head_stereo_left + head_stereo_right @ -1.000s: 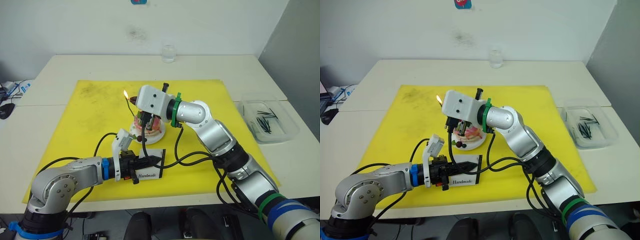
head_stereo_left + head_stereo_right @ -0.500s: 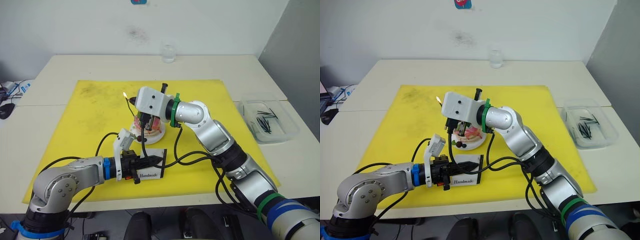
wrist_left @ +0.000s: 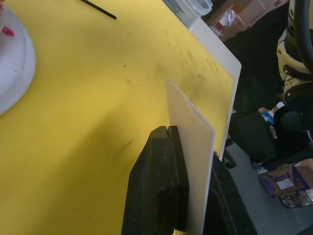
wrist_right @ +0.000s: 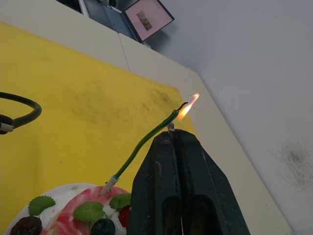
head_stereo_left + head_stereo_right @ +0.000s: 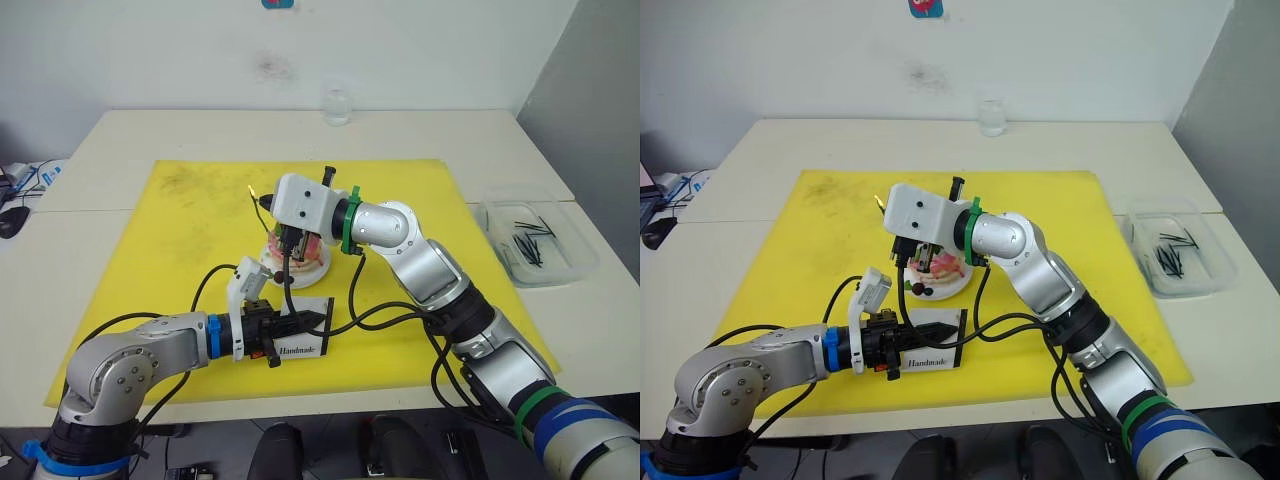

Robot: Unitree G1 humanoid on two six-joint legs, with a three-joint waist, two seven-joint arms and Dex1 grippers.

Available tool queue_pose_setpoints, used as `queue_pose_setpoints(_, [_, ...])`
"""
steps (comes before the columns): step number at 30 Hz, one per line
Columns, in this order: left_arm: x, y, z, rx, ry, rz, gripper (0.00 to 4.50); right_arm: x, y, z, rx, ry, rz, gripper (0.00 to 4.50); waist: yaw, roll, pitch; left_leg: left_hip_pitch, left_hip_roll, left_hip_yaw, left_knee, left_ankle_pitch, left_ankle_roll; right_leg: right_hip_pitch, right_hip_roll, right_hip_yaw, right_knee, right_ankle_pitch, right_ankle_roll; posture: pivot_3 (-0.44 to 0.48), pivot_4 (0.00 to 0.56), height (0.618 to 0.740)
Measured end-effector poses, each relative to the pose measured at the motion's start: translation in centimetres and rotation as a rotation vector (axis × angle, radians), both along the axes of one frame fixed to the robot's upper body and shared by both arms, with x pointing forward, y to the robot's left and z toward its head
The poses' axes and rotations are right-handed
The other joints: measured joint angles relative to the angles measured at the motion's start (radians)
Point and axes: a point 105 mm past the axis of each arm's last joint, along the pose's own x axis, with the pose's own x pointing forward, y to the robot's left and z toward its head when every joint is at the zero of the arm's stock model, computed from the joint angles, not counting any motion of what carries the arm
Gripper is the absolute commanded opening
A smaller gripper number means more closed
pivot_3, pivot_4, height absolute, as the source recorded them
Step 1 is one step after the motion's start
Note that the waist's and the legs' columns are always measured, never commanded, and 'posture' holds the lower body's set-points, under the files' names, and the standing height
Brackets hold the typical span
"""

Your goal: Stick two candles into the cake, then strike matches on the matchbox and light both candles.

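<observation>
Flame held at the tip of the green candle, right gripper nearest.

Head views: the cake (image 5: 296, 252) is seen on its white plate near the middle of the yellow mat (image 5: 180, 220), largely hidden under the right gripper (image 5: 262, 200), which is the nearer arm; the left gripper (image 5: 300, 325) lies just in front of the cake, clamped on the matchbox (image 5: 303, 345).
Left wrist view: the matchbox (image 3: 193, 161) is shown pinched on edge between the closed black fingers (image 3: 159, 186), and a loose match (image 3: 98, 9) lies flat on the mat beyond the plate.
Right wrist view: the green candle (image 4: 144, 142) is seen rising from the frosting, its long axis leaning towards the clenched fingers (image 4: 171, 181), a small flame (image 4: 188, 106) just above them; a match is judged to be gripped, though hardly visible. The red candle cannot be made out.
</observation>
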Motion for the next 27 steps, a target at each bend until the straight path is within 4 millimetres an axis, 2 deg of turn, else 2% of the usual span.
queue_pose_setpoints(27, [-0.02, -0.24, -0.19, 0.006, 0.006, -0.011, 0.0, -0.1, -0.33, 0.32, 0.015, -0.011, -0.012, 0.03, 0.0, 0.0, 0.0, 0.0, 0.0, 0.0, 0.0, 0.0, 0.0, 0.0, 0.0, 0.0, 0.0, 0.0, 0.0, 0.0, 0.15, 0.74])
